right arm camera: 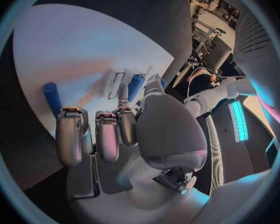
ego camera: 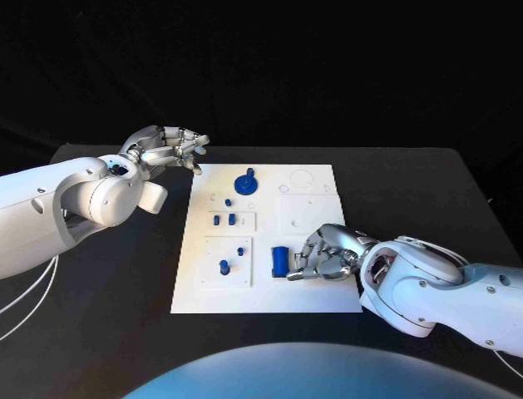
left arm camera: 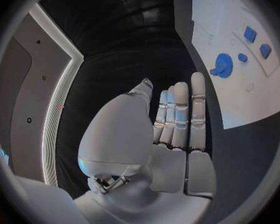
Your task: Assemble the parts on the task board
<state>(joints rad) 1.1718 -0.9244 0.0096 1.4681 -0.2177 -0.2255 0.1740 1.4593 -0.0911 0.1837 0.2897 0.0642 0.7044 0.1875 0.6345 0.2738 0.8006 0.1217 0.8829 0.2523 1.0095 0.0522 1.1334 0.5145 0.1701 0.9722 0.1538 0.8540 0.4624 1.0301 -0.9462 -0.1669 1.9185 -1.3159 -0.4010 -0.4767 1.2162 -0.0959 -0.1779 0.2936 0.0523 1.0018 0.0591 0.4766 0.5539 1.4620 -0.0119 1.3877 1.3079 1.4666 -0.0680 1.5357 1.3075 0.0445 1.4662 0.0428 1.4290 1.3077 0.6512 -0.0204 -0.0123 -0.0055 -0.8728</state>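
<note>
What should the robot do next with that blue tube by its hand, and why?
Probably close the right hand around the blue cylinder. The piece lies flat on the task board just beside the curled fingers, apparently not yet gripped.

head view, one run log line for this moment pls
left hand: open, off board | right hand: curled beside blue cylinder, grip unclear | task board: blue gear seated

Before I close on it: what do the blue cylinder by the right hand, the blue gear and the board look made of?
Cylinder: probably plastic, uniform matte blue with no metallic glint. Gear: likely the same matte blue plastic, colour even across teeth and hub. Board: rigid flat white sheet with shallow recesses and a dull finish, perhaps plastic or painted panel; I cannot tell which. Right hand is beside the cylinder.
</note>
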